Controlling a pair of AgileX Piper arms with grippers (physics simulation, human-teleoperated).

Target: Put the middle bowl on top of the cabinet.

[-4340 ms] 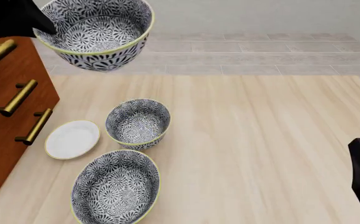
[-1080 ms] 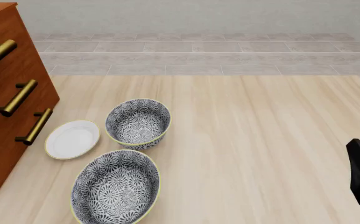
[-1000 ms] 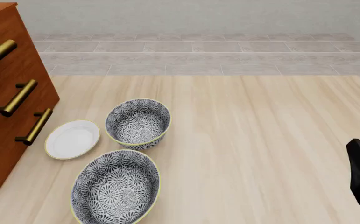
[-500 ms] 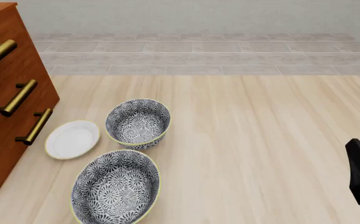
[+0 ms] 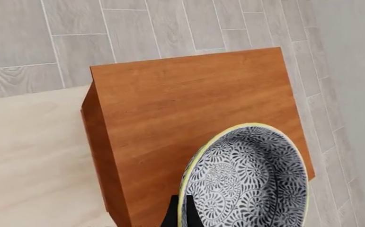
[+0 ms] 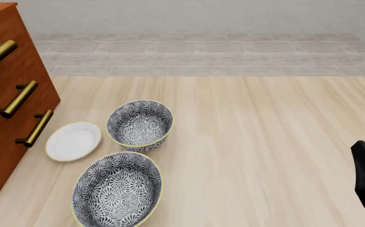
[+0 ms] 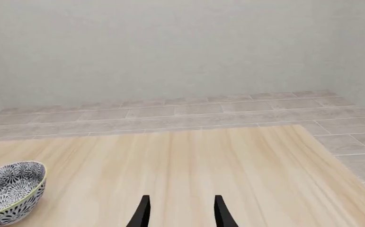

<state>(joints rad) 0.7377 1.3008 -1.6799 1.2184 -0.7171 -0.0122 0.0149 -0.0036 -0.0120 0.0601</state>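
- Since the earliest front picture the middle bowl and the left gripper have left that view
- Left wrist view: bowl over the cabinet top, near its edge, bare wood beside it; contact unclear
- Bowl tilted, mouth toward the camera; left fingers pinch its rim
- Two bowls and a saucer stand near the cabinet front; table right side open
- Right gripper spread, holding nothing, over pale wood; tiled floor beyond

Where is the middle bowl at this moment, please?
Only the left wrist view shows the middle bowl: it is over the top of the cabinet, with the left gripper's finger at its rim.
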